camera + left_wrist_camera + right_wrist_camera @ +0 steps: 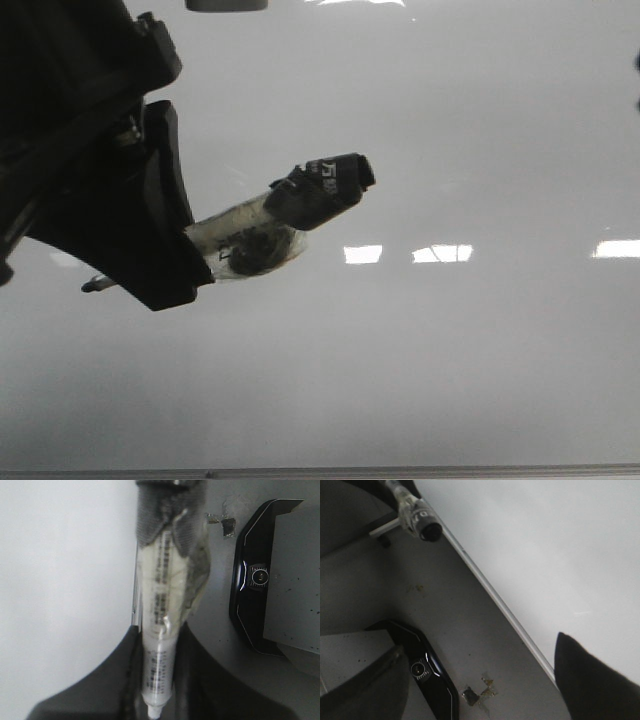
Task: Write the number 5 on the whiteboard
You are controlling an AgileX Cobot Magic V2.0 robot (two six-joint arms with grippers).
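whiteboard (pixel 460 150): fills nearly whole front view, glossy pale grey-white, flat; thin metal edge strip along near side at bottom of frame. Also in right wrist view (pixel 545 545), strip running diagonally.
reflections (pixel 440 253): bright white rectangles in a row right of centre on board; more at far edge.
number 5: no black stroke visible on any exposed board surface; whatever lies under arm and marker is hidden.
marker (pixel 285 215): tilted, dark cap end up and to the right, pale barrel wrapped in clear tape, printed label unreadable. Small pale tip (pixel 95 285) pokes out past other side of gripper, low over board; tip contact with surface not resolvable.
left gripper (pixel 155 680): clamped on marker barrel, black fingers (pixel 205 685) either side in left wrist view, barrel (pixel 160 630) running straight between them. In front view, a big dark mass at upper left (pixel 150 230), over left part of board.
right gripper (pixel 485 680): only two dark finger shapes at view edges, one (pixel 592 680) over board edge, other over the floor; wide gap between them, nothing in it, jaws apart. Only just seen in front view, as small dark bits at right edge.
black device (pixel 427 672): glossy black housing with round lens-like part, off the board, beside the strip; also in left wrist view (pixel 257 577).
tape scraps (pixel 480 692): on grey surface near black device, off board.
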